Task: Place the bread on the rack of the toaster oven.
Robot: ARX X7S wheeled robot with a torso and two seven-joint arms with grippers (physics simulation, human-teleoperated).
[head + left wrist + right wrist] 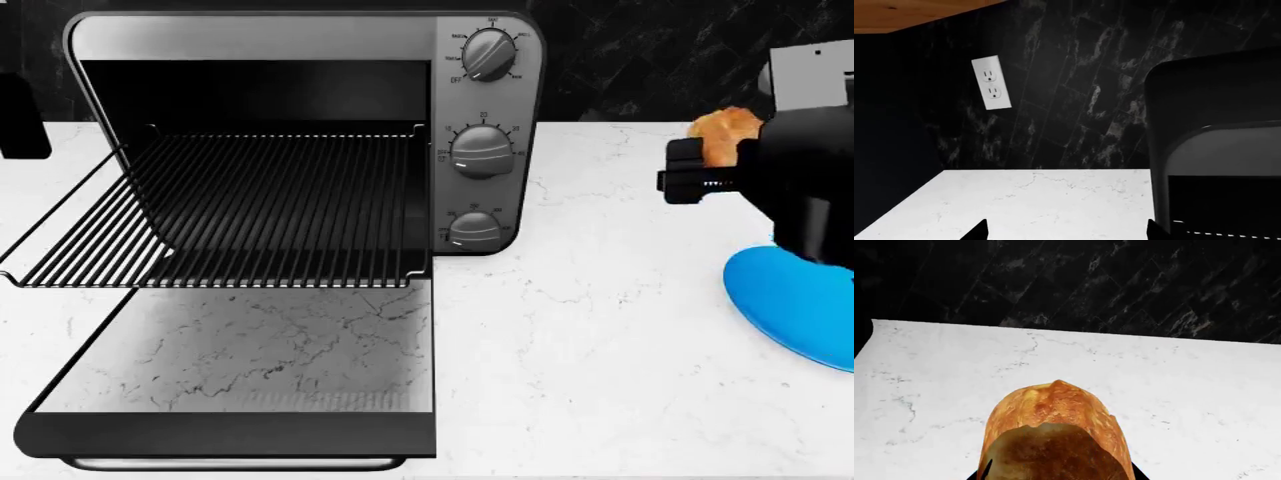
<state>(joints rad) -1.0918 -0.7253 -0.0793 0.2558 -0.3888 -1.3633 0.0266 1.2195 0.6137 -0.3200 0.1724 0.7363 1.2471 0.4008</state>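
Observation:
The toaster oven [487, 100] stands at the left of the head view, silver-grey with three knobs, its glass door [240, 360] dropped flat. The black wire rack [254, 205] is pulled partly out over the door. My right gripper [694, 160] is shut on the golden-brown bread [721, 128], held above the counter to the right of the oven and behind the blue plate. In the right wrist view the bread [1054, 435] fills the space between the fingers. My left gripper [1067, 235] is open and empty over the counter, beside the oven's side [1214, 150].
A blue plate [794, 300] lies on the white marble counter [601, 350] at the right, under my right arm. A black marble backsplash with a white outlet [991, 83] runs behind. A dark object [20, 115] shows at the far left edge.

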